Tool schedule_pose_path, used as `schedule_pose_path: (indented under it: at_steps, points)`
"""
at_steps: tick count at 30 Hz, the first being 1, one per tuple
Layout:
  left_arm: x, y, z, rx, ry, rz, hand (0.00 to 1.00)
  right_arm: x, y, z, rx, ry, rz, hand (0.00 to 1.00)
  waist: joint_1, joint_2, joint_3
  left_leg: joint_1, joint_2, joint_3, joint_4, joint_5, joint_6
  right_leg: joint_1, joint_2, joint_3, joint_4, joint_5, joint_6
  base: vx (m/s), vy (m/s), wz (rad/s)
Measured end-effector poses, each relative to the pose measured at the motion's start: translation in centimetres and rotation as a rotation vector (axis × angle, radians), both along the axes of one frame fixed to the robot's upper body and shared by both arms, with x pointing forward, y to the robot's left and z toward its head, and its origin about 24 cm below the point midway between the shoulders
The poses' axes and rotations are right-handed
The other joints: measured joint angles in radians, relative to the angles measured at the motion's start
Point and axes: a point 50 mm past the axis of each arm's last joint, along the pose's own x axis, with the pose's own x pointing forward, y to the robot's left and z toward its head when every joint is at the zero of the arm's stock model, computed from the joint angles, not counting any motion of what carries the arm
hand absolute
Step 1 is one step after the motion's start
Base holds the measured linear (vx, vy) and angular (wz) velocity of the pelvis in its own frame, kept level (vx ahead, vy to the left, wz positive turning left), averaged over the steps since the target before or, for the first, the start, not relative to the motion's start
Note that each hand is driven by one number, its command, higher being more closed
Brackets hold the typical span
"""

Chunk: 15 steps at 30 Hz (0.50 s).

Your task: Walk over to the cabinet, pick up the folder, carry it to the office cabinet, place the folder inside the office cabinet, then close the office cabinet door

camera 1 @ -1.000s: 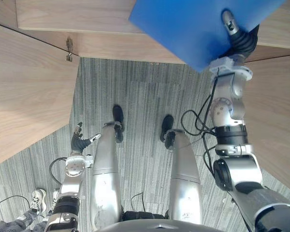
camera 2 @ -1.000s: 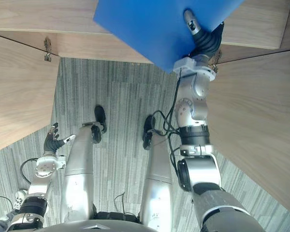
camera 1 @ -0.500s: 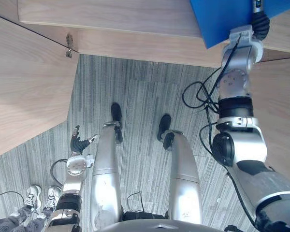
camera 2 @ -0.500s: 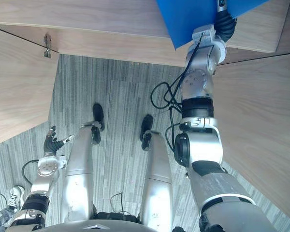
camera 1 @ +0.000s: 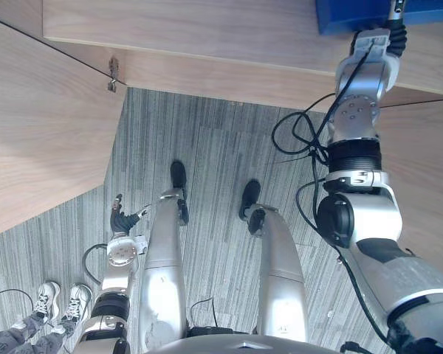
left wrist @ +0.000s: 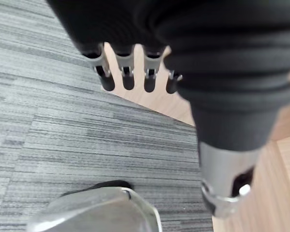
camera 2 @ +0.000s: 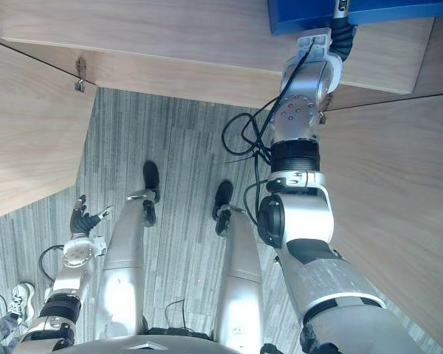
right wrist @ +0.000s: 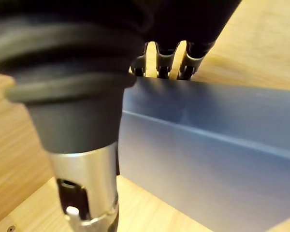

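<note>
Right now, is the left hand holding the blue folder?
No, the right hand has let go of the folder; the left hand hangs open, empty.

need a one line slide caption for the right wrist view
Right hand open beside the blue folder, with the wooden cabinet behind it.

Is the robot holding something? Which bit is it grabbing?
No. Its right hand has let go of the blue folder. The left hand holds nothing.
</note>
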Motion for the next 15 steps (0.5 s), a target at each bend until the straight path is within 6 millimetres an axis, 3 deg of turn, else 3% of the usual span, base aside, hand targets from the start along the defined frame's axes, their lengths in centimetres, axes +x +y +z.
schedule_pose_path:
  at_steps: [7,10,15]
  points:
    - [0.9,-2.3,0.7,-0.022,-0.045,-0.068,0.00,0.1,0.9,0.3,-0.101,0.015,-0.007,0.00,-0.007,0.000,0.000,0.010,-0.001,0.017,-0.016,0.006,0.004,0.001,-0.004,0.009,-0.009,0.011,0.003,0.00,0.002,-0.01]
    - [0.9,-2.5,0.5,-0.016,-0.034,-0.079,0.00,0.3,1.7,0.4,-0.255,0.063,-0.029,0.00,-0.018,0.000,0.000,0.025,0.002,0.027,-0.035,0.013,0.007,0.016,-0.003,0.010,-0.036,0.027,0.004,-0.01,0.018,-0.06]
    - [0.7,-2.7,0.1,-0.015,-0.015,-0.089,0.00,1.0,1.0,-0.6,-0.476,0.187,-0.115,0.00,-0.021,-0.001,-0.010,0.043,0.008,0.046,-0.054,0.014,0.009,0.041,-0.003,0.010,-0.067,0.040,0.011,0.00,0.008,-0.02]
